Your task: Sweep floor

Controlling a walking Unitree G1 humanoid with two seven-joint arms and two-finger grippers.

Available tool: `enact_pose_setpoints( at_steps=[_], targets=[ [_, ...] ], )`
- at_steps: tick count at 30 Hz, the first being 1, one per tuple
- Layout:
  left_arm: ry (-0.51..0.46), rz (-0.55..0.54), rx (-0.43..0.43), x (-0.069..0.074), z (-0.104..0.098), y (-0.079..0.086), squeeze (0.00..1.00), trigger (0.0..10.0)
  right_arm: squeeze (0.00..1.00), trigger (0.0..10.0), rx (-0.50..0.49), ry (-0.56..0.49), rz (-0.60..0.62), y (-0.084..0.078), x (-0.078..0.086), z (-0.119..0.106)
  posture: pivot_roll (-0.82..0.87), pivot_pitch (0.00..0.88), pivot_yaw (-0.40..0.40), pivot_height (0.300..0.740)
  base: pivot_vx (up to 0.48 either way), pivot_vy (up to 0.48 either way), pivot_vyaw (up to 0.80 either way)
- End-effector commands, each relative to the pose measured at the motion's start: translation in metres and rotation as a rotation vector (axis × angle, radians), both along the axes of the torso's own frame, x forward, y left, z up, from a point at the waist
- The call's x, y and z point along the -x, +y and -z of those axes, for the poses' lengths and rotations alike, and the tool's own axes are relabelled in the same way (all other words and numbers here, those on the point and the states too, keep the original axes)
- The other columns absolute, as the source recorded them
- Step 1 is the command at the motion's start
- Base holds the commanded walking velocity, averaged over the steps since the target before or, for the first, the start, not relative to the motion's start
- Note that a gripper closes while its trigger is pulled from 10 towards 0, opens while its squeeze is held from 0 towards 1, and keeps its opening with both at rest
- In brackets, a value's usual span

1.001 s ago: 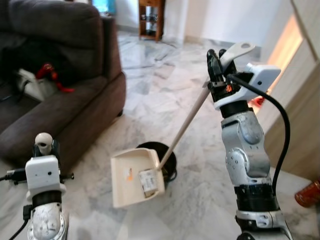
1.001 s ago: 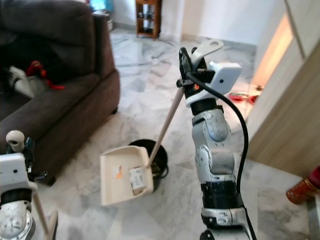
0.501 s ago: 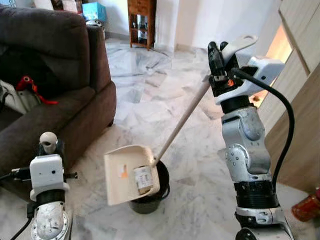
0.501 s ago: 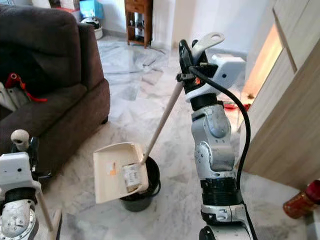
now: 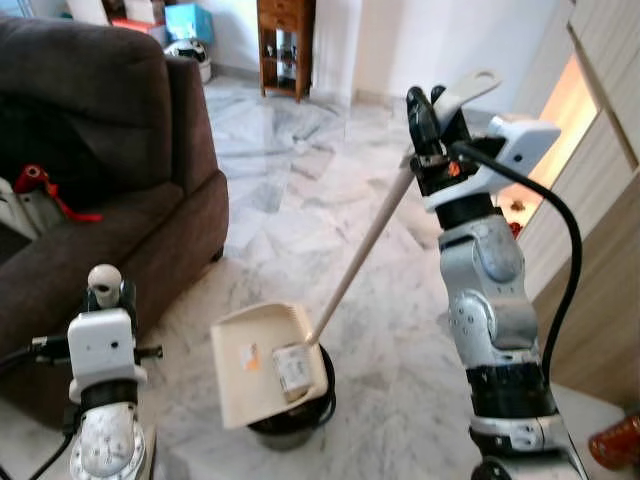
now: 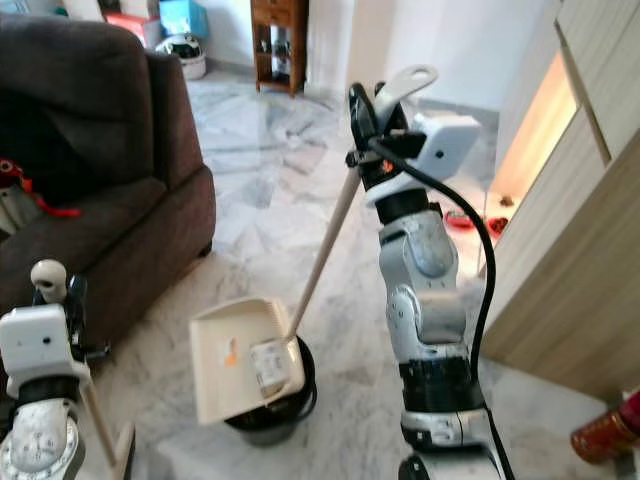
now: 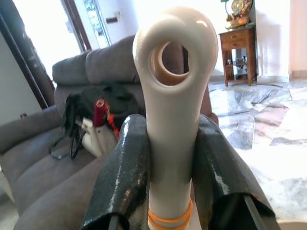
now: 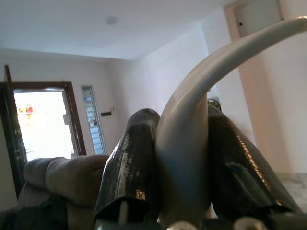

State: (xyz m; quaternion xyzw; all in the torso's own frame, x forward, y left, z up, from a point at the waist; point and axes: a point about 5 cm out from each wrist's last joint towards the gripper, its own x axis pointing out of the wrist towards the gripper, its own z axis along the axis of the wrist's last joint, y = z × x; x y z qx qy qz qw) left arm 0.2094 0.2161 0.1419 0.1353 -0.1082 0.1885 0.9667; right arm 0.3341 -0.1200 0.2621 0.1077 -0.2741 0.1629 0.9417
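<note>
Currently: right end effector [image 5: 428, 112], fingers clamped on dustpan handle [image 5: 360, 250]; dustpan [image 5: 265, 365] tilted over black bin [image 5: 300, 420] on marble floor [image 5: 300, 180]. Left end effector [image 7: 165, 158] closed round broom handle [image 7: 173, 72], near sofa [image 5: 90, 150]. Step: tipping debris, prob. Keep pan mouth w/in bin rim, tilt slow, grip firm.

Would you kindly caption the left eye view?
Right end effector holds the dustpan over a black bin.
</note>
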Motion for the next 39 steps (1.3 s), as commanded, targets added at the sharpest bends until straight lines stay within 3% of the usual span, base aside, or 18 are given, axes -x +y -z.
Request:
enact_pose_setpoints(
  at_steps=[1, 11, 21, 34, 39],
  targets=[
    [-0.039, 0.022, -0.026, -0.001, -0.009, -0.004, 0.0, 10.0, 0.0, 10.0, -0.009, -0.068, 0.031, -0.009, 0.005, -0.013, 0.11, 0.0, 0.008, 0.74, 0.345, 0.0, 0.0],
    [-0.048, 0.04, -0.022, -0.005, -0.01, -0.006, 0.0, 10.0, 0.0, 10.0, 0.0, -0.058, 0.002, -0.004, 0.005, -0.01, 0.1, 0.0, 0.011, 0.74, 0.343, 0.0, 0.0],
    [-0.041, 0.1, -0.002, -0.006, -0.007, -0.013, 0.0, 10.0, 0.0, 10.0, 0.02, -0.052, -0.018, 0.0, 0.006, -0.005, 0.1, 0.0, 0.014, 0.74, 0.0, 0.0, 0.0],
    [-0.044, 0.129, -0.019, -0.006, -0.007, -0.016, 0.0, 10.0, 0.0, 10.0, 0.024, -0.119, -0.126, 0.024, 0.017, -0.005, 0.11, 0.0, 0.016, 0.74, 0.0, 0.0, 0.0],
    [-0.047, 0.129, -0.017, -0.006, -0.007, -0.016, 0.0, 10.0, 0.0, 10.0, -0.023, -0.171, -0.161, 0.032, 0.024, -0.012, 0.11, 0.0, 0.016, 0.74, 0.0, 0.0, 0.0]
  ],
)
